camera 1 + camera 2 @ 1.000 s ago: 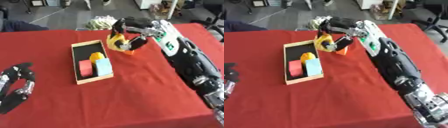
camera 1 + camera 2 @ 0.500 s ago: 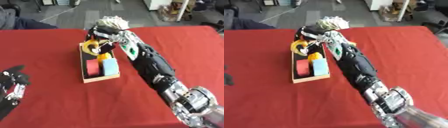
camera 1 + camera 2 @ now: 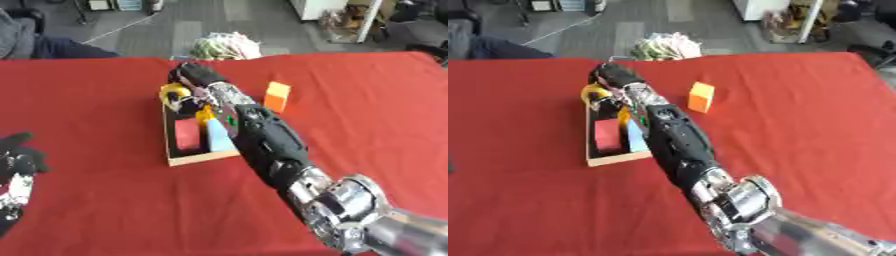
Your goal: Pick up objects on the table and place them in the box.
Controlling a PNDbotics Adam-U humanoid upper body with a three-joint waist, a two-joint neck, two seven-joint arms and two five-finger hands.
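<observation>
The right hand (image 3: 194, 76) curls around a yellow object (image 3: 175, 93) over the far end of the box (image 3: 199, 158); rigid and light-looking, the object likely handles best pinched across its body.

Pale bundle (image 3: 225, 46) beyond red tablecloth (image 3: 105, 200)

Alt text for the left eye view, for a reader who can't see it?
The robot's right hand holds a yellow object over the far end of a box containing red and blue blocks, on a red table. An orange block stands right of the box; the left hand rests lower left.
</observation>
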